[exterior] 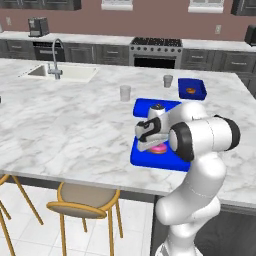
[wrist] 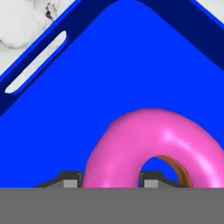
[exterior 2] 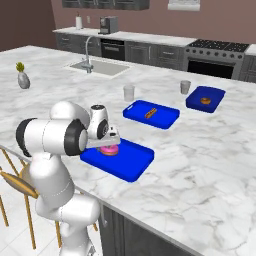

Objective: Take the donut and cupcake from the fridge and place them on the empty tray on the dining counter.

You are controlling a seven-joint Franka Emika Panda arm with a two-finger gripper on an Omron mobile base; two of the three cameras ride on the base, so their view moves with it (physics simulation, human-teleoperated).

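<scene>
The gripper [exterior 2: 109,145] hangs low over the tray [exterior 2: 132,167], its fingers pinching one side of the donut [wrist: 153,148]: in the hand view one finger stands outside the pink ring and the other comes up through its hole, which gives a firm hold on a soft round thing. The donut sits at or just above the tray floor, near the tray's middle; whether it touches the blue surface I cannot tell. By my judgement this is the set-down, so the release comes next, then a straight lift so the inner finger clears the hole without dragging the ring. The tray lies near the robot's edge of the counter [exterior 2: 210,165]. Beyond the tray, farther from the robot, lie a second blue tray [exterior 2: 162,117] with a brownish pastry on it and a third tray [exterior 2: 215,97] with another. Two grey cups [exterior 2: 129,92] stand near those, well apart. Nothing crowds the tray's bare floor. The cupcake is yet to come.
</scene>
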